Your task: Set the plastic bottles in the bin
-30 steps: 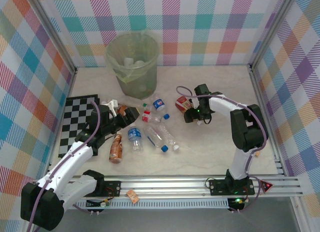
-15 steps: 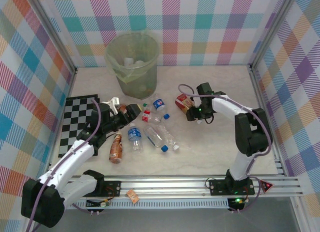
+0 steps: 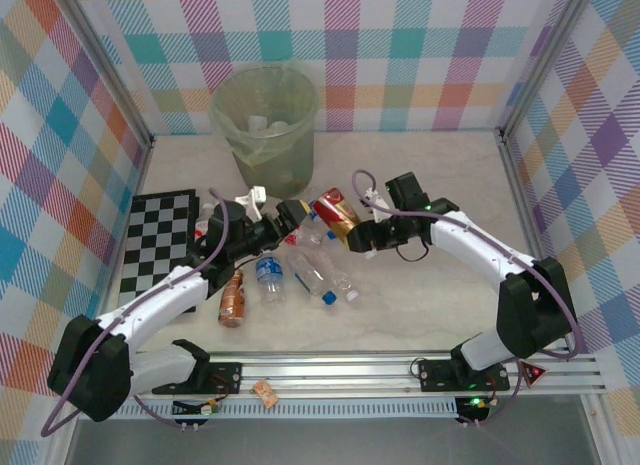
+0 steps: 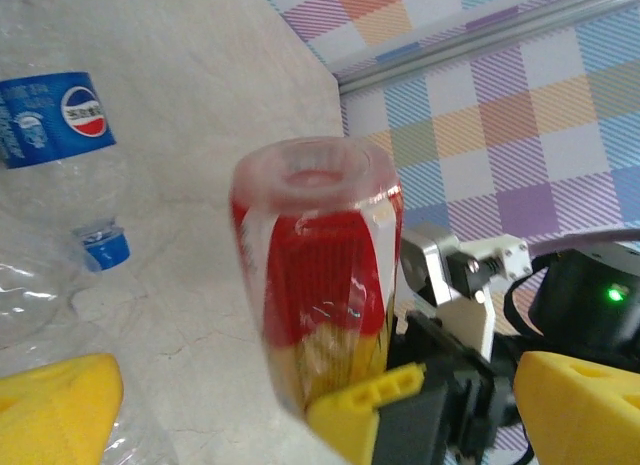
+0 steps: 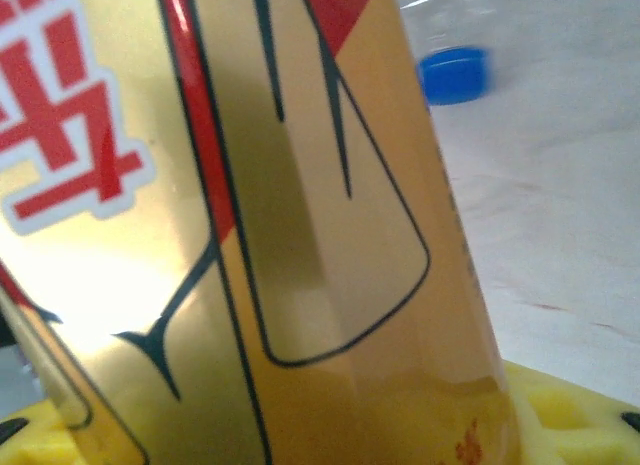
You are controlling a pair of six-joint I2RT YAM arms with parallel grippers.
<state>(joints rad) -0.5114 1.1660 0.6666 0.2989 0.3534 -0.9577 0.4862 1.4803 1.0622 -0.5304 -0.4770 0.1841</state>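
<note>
"What did the right pincer (image 3: 352,231) have?"

"It was clamped on a red-and-gold bottle (image 3: 335,207), lifted off the table. The left pincer (image 3: 283,213) hung just beside it, fingers wide apart, holding nothing."

"Where were the other bottles?"

"Down on the table, nearer the arms than the right pincer and to its left. There was a brown bottle (image 3: 232,297) and a clear one with a blue label (image 3: 268,275)."

"How should it do this bit well?"

"I think it should squeeze firmly, because the bottle looked smooth and slippy. It should bring the bottle to the open left pincer and let go only once that one grips it."

"And the room?"

"A pale stone-look table (image 3: 430,295), a checkerboard mat (image 3: 160,247) far to the left, and bright checked walls (image 3: 420,45) behind."
</note>
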